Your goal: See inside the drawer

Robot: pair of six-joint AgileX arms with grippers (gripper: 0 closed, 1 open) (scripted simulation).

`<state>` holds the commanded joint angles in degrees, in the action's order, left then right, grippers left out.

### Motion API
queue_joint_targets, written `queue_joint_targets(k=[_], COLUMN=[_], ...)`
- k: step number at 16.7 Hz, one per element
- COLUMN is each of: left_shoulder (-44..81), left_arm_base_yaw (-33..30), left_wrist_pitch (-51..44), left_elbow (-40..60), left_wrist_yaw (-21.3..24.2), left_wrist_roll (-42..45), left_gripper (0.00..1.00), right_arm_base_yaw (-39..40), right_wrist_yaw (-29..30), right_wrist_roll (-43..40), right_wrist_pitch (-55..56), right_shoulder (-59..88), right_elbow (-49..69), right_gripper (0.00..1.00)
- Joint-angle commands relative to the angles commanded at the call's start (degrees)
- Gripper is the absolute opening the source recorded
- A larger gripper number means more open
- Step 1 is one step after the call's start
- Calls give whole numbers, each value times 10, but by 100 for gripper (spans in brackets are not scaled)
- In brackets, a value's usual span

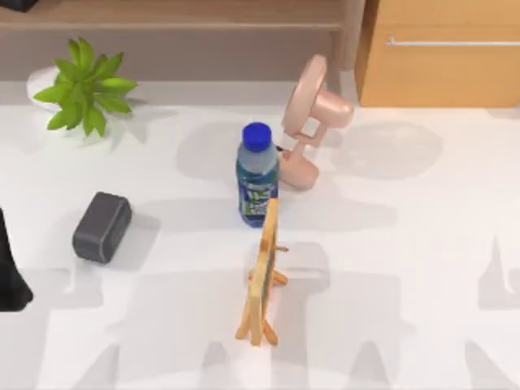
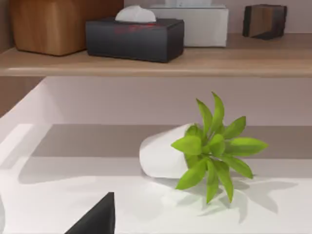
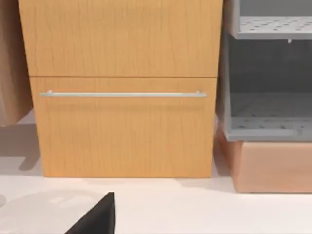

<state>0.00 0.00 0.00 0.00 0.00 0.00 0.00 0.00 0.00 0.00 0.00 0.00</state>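
While the drawer (image 3: 122, 126) sits flush and closed at one o'clock on the table (image 1: 422, 268), its bar handle (image 3: 122, 94) is untouched. Left arm (image 1: 12, 276): parked at nine o'clock; right arm: facing the front. Finger state of both: cannot tell. Risk: a slim bar, so fingers closing off-level may slip. Fan (image 1: 313, 118) and bottle (image 1: 257, 175) stand toward one and twelve of centre; the right-hand approach is open

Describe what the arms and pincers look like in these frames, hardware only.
Little to go on. The left arm is a matte black shape at the top view's left edge, with no cables or markings visible. Each wrist view has a plain black angular wedge at its lower edge, left and right, likely pincer bodywork. No fingers can be made out.
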Motion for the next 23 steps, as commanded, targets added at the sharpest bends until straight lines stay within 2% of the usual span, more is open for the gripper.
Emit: queue_joint_targets(k=[3, 7, 18, 23], left_shoulder=[0, 0, 0, 0], left_arm_base_yaw=[0, 0, 0, 0], left_wrist_pitch=[0, 0, 0, 0], left_elbow=[0, 0, 0, 0], left_wrist_yaw=[0, 0, 0, 0], left_wrist_roll=[0, 0, 0, 0], left_gripper=[100, 100, 100, 100], right_arm_base_yaw=[-4, -51, -255, -320], right_wrist_yaw=[-5, -53, -248, -313], right_wrist_roll=[0, 1, 9, 10], right_wrist_pitch=[6, 69, 334, 419], right_shoulder=[7, 94, 612, 755], right_elbow=[5, 56, 263, 332], right_gripper=[100, 100, 100, 100])
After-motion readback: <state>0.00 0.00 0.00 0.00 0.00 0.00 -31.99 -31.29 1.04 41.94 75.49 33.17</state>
